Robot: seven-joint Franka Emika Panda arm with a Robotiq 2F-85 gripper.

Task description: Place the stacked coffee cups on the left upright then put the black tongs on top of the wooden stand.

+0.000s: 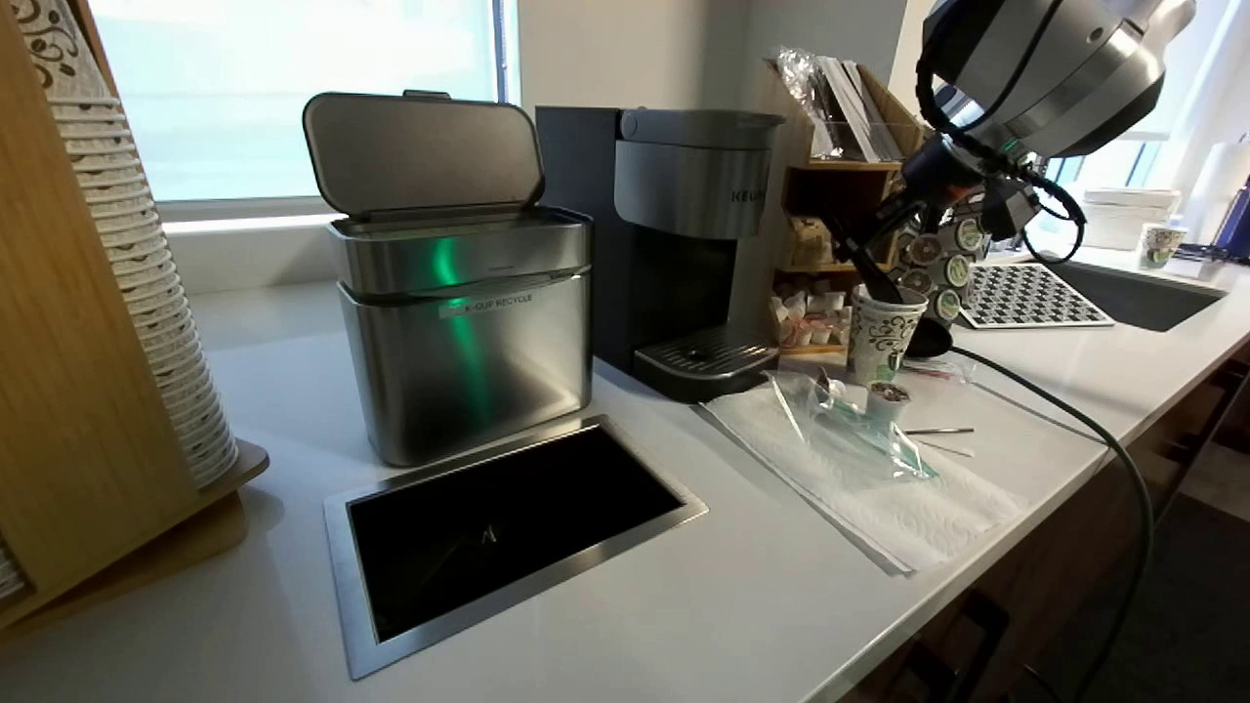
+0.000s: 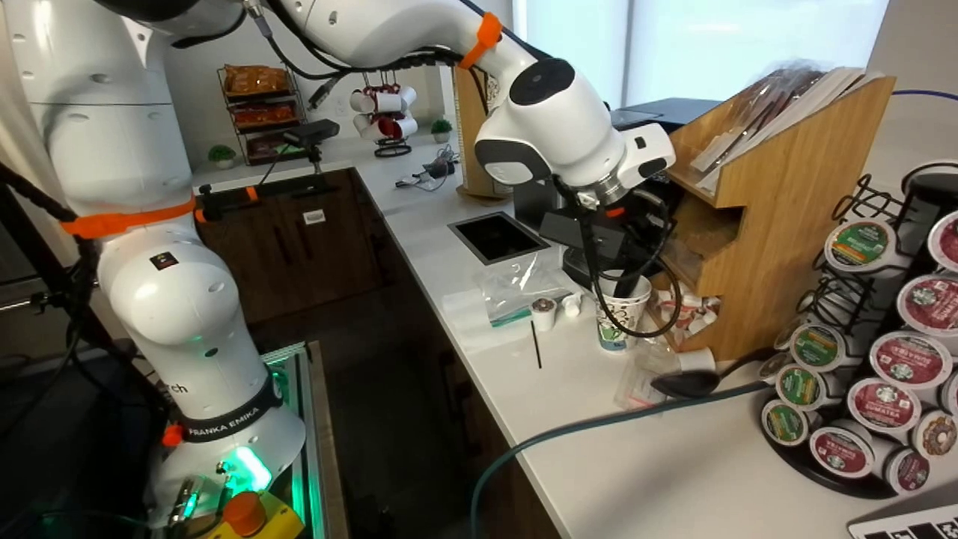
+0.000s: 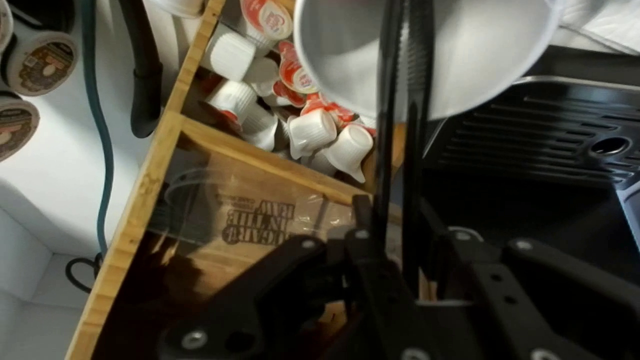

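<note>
Set in from the front edge of the white worktop, stacked white tapered paper coffee cups stand upright; slim black tongs dip inside, grasped by the black end effector. Without a full lift, travel toward the brown wooden stand, near the back edge, could topple the cups.

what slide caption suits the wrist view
Jointed black claw grips slim black tongs that dip into a round white paper cup.

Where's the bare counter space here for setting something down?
Bare counter lies between the green cable and pod carousel, and between the recessed opening and paper towel. It is crowded around the patterned cups, with the wooden stand, plastic bag and black spoon close by.
</note>
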